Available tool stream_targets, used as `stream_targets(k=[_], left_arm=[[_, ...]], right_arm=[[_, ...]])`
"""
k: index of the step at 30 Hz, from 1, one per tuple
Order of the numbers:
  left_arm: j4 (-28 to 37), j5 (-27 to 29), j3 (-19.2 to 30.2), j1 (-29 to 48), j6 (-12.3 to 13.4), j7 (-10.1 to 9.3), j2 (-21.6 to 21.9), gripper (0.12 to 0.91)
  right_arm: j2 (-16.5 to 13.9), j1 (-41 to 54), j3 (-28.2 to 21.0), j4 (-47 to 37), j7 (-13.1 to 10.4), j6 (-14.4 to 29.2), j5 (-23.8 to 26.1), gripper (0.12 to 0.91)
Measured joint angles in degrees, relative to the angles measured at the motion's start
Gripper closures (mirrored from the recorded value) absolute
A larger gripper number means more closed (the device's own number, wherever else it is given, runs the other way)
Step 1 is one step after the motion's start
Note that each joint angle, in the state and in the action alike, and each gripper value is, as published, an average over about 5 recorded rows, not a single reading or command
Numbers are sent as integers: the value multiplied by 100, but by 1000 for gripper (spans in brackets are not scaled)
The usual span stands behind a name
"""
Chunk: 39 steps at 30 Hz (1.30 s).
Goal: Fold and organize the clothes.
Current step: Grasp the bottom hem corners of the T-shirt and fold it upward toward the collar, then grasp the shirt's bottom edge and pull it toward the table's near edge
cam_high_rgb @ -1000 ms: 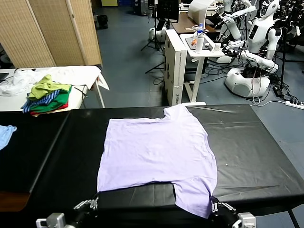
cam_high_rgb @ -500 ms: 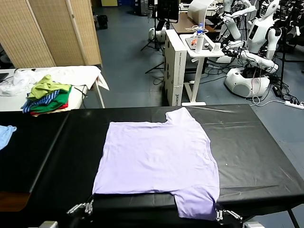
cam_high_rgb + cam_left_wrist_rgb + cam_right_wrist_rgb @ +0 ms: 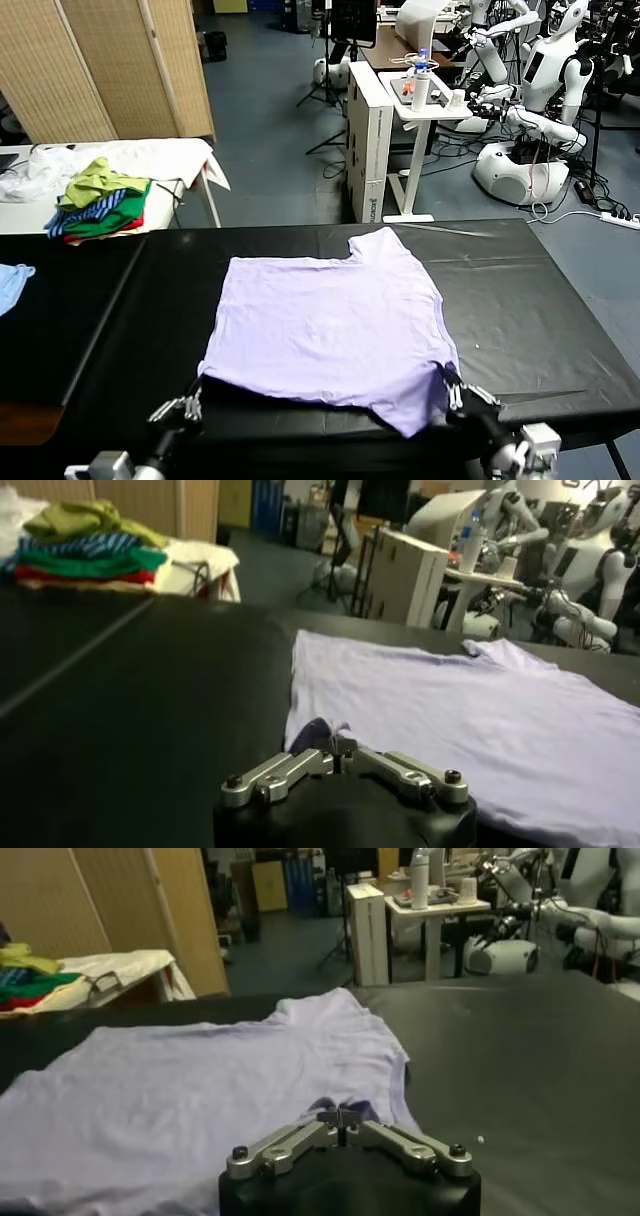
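The clothes, one pale lavender T-shirt (image 3: 330,320), lie spread on the black table (image 3: 530,300) with the plain face up. My left gripper (image 3: 192,404) is shut on the shirt's near left corner, which bunches between its tips in the left wrist view (image 3: 338,748). My right gripper (image 3: 450,388) is shut on the near right edge beside the sleeve, seen pinched in the right wrist view (image 3: 340,1116). The near hem is raised a little off the table between the two grippers. The shirt (image 3: 480,710) (image 3: 200,1078) stretches flat away from both.
A pile of green, yellow, striped and red garments (image 3: 100,198) sits on a white side table at the back left. A light blue cloth (image 3: 10,282) lies at the left edge. A white stand (image 3: 420,100) and white robots (image 3: 540,110) are behind the table.
Both grippers have moved up and forward over the table's near edge, still shut on the shirt. The near hem and sleeve, drooping over the edge before, are now lifted.
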<state>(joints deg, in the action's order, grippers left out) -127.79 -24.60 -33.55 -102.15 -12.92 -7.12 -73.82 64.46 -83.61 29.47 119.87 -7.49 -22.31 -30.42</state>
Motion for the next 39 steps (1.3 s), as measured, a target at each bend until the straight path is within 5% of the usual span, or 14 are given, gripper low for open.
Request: stream_targets(k=[16, 19, 24, 27, 30, 36, 39], left_arm=[[734, 223, 168, 959, 3, 44, 326, 886], [854, 220, 177, 1062, -19, 69, 402, 886], [979, 181, 186, 1178, -110, 34, 414, 877], [1003, 173, 184, 1191, -103, 29, 387, 754], [1014, 181, 182, 1189, -95, 28, 350, 536], [1000, 263, 180, 1124, -109, 26, 240, 182], [949, 288, 174, 1036, -140, 19, 196, 131]], right_arm=[[88, 969, -479, -792, 24, -165, 202, 881], [91, 937, -439, -776, 147, -234, 278, 798], [43, 756, -301, -620, 354, -262, 340, 494], [5, 551, -186, -458, 435, -264, 398, 304], [-43, 278, -44, -281, 501, -264, 442, 166], [-125, -285, 213, -79, 554, -230, 423, 119], [-136, -467, 316, -53, 544, -220, 362, 132]])
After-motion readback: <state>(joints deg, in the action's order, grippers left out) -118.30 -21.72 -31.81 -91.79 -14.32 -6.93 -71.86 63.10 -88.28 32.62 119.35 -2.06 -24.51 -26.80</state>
